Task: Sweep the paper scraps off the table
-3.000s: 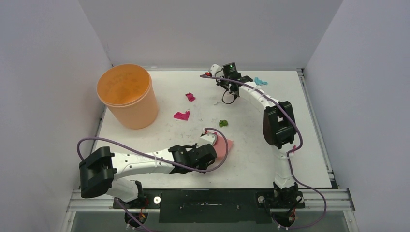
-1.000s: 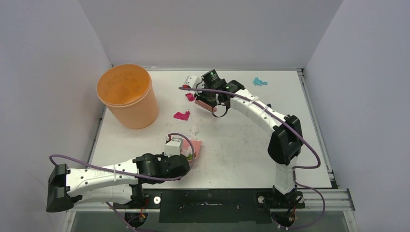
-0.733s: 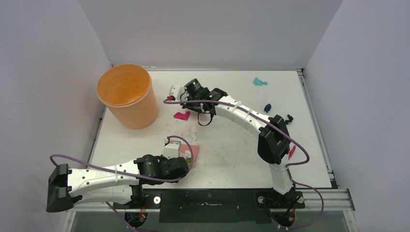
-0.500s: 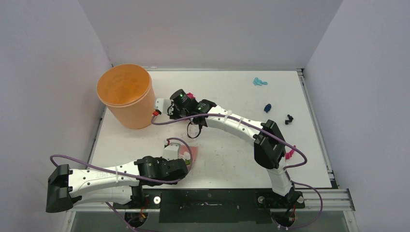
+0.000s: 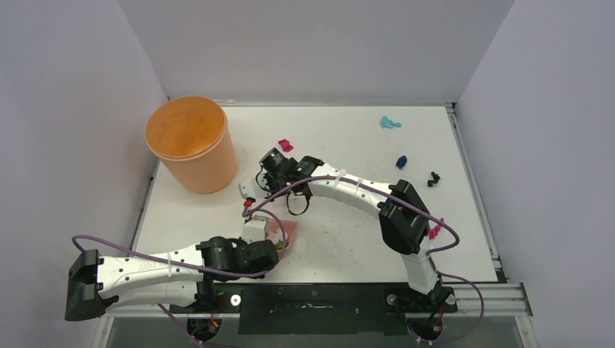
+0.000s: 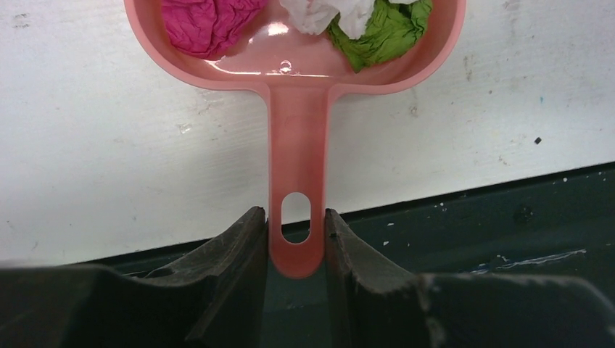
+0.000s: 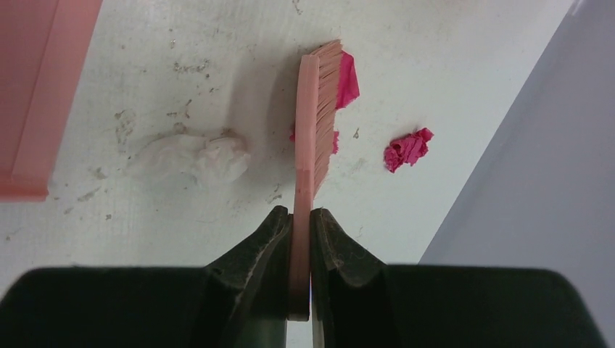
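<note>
Right gripper [image 7: 301,232]: fingers clamped tight on the thin back of one pink plastic brush [image 7: 312,109], with no gap on either side. The brush stands on edge, and its short, dense bristles point to the right of my wrist view.

Left gripper [image 6: 296,239]: fingers pinched on the end of the handle of one pink dustpan [image 6: 297,145], one finger on each side of its oval hanging hole. The pan is smooth, glossy plastic with a rounded bowl and a flat handle. The bowl lies on the table [image 5: 348,246] and the handle end sticks out over the dark frame.

Paper scraps, all crumpled and creased:
- In the pan, three: one magenta wad [image 6: 203,25], one white wad [image 6: 319,13] and one green wad [image 6: 384,32]. The white and green ones touch.
- By the brush, three: one loose white wad [image 7: 196,159] lies between the brush and the pan's lip. One magenta scrap [image 7: 347,72] sits against the bristles near the tip. One small magenta wad [image 7: 407,148] lies apart on the bristle side.
- Far side of the table, from above: one teal scrap [image 5: 389,122], one dark blue scrap [image 5: 401,161] and one black scrap [image 5: 434,177], all well apart from each other.
- One magenta piece [image 5: 286,145] lies just behind my right wrist. I cannot tell whether it is the small wad already counted.
- One magenta bit [image 5: 436,232] shows beside my right elbow.

The table is flat, white and matte, with grey scuffs and specks. One orange round bucket [image 5: 190,145] with smooth plastic walls stands upright at its far left.
</note>
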You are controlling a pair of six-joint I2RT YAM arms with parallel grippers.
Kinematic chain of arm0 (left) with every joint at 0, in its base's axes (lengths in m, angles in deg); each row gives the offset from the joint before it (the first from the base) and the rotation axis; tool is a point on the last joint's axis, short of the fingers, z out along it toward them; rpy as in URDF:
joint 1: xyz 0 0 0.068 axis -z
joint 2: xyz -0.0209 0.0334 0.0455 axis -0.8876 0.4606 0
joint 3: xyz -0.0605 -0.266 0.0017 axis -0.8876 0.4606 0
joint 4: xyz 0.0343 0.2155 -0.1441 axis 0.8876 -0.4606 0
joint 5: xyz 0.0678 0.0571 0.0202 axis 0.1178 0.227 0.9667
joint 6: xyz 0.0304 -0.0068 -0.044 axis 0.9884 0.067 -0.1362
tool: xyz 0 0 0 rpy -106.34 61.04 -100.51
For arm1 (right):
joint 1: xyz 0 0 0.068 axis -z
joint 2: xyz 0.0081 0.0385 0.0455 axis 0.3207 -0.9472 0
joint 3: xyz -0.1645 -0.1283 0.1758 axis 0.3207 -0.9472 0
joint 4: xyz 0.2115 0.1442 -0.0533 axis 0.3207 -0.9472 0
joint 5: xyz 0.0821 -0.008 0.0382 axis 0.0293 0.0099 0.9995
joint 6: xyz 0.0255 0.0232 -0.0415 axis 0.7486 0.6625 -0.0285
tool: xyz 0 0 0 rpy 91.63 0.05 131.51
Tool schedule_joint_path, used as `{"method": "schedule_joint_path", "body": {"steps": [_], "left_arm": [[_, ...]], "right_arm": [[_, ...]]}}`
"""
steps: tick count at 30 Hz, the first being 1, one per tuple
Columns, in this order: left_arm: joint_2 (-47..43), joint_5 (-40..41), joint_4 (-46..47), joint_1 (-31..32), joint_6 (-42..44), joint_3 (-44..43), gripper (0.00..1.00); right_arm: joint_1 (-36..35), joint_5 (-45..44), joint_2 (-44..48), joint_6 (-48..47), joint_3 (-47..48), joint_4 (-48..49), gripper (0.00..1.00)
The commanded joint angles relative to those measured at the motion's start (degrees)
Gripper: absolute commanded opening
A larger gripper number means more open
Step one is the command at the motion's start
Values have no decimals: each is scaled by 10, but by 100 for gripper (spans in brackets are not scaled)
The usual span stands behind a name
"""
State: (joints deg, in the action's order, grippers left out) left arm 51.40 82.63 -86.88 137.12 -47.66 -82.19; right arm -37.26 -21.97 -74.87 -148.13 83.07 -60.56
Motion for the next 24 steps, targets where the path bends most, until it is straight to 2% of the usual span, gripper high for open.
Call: {"method": "schedule_joint_path", "body": {"steps": [1,8,11,14,18,21,24], "left_arm": [[-6,5,19,3,-7,2,0],[6,3,53,2,17,13,0],[20,-4,68,2,27,12,0],[34,-11,79,1,34,10,0],[46,-16,90,1,46,4,0],[55,-14,97,0,52,-1,0],[69,-13,106,-8,66,-9,0]], "right_arm": [[-3,14,69,-33,-26,-119,5],[-3,78,167,59,-90,-160,5],[6,92,205,116,-120,-126,5],[44,61,225,200,-116,-65,5],[106,30,198,295,-55,-59,5],[106,-33,191,333,-68,-35,5],[102,-50,175,364,-90,-23,5]]}}
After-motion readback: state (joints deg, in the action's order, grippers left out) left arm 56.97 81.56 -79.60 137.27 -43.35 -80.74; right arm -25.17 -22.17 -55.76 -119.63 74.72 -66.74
